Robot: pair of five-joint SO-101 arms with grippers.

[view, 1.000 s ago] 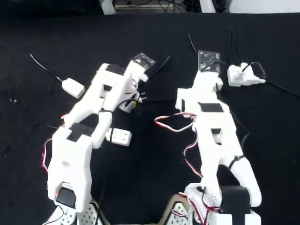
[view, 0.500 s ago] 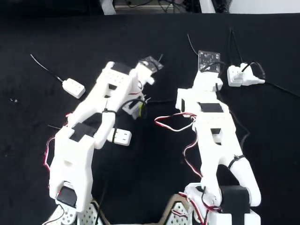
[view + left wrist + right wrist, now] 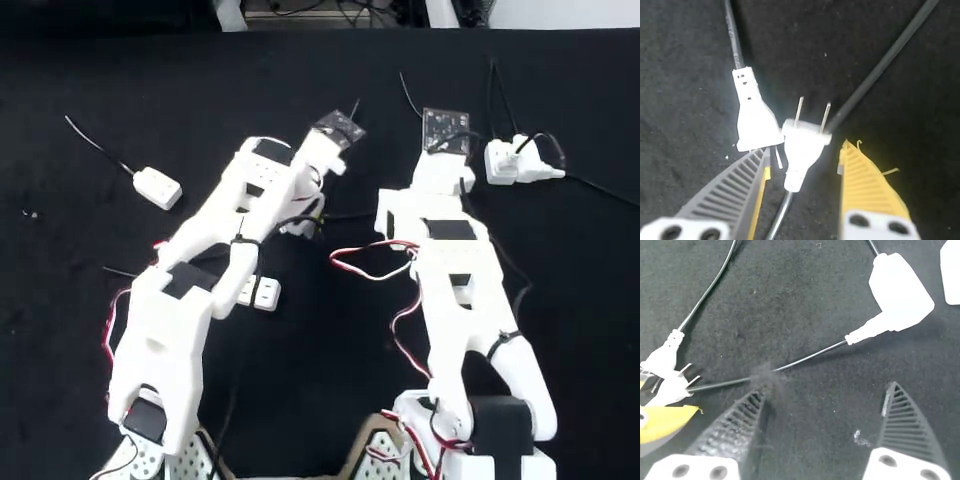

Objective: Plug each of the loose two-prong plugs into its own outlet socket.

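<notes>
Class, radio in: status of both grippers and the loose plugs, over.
Left gripper open around one loose plug, not gripped. Right gripper open over the cloth. Second plug lies right beside the first, crowding the grasp.

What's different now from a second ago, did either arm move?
The left arm swung toward the right arm; its gripper, open, straddles a white plug. Nothing looks gripped or let go. The right arm, the plugged-in socket and the white adapter stayed put.
</notes>
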